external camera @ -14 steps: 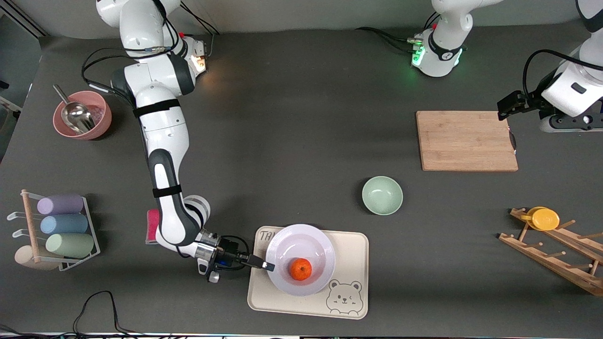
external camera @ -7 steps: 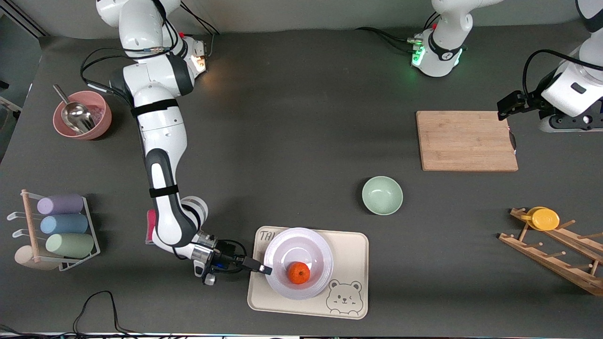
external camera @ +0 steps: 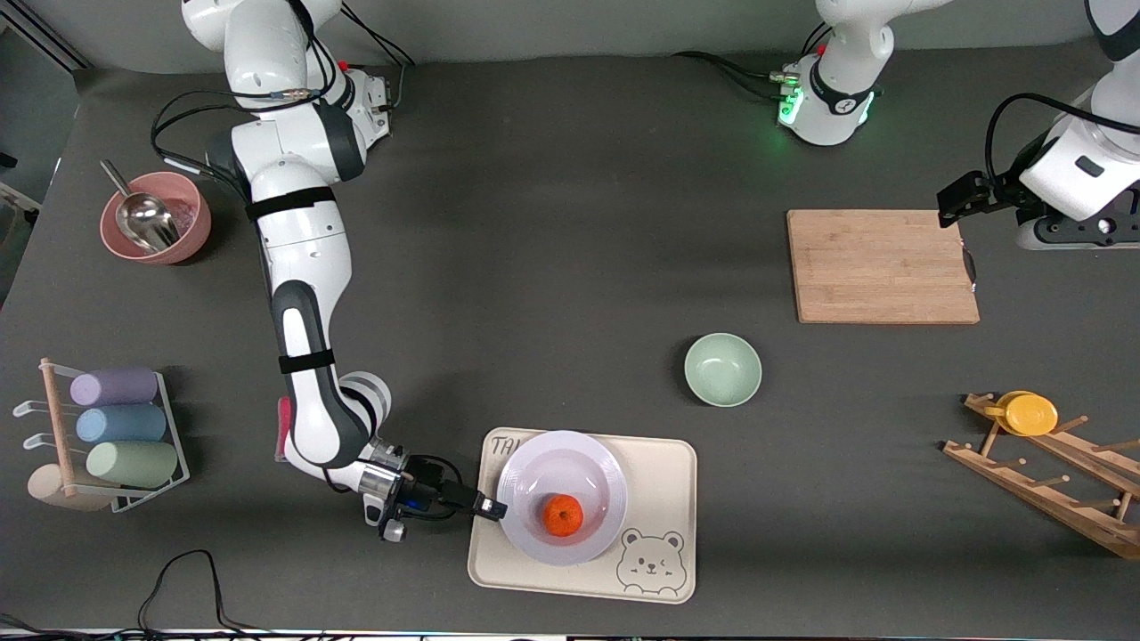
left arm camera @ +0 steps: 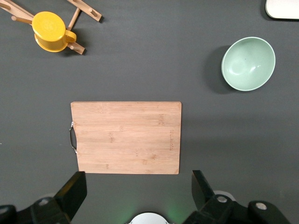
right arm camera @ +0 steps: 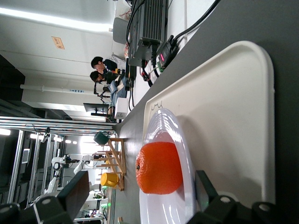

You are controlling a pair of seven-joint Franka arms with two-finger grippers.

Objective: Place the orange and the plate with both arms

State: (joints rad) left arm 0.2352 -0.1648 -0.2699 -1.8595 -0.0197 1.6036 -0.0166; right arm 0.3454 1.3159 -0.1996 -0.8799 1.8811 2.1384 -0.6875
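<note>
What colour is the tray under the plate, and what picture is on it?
The rectangular tray is cream, with a drawn bear face; front view shows it best.

A dark grey surface (external camera: 570,223) under even light. In the right wrist view, a bright room with ceiling strip lights (right arm camera: 51,21) and seated people (right arm camera: 103,70).

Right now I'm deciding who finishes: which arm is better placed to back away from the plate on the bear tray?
The right. Its right gripper sits open at the rim of the plate, which holds the orange on the bear tray. The left gripper waits open over the cutting board.
</note>
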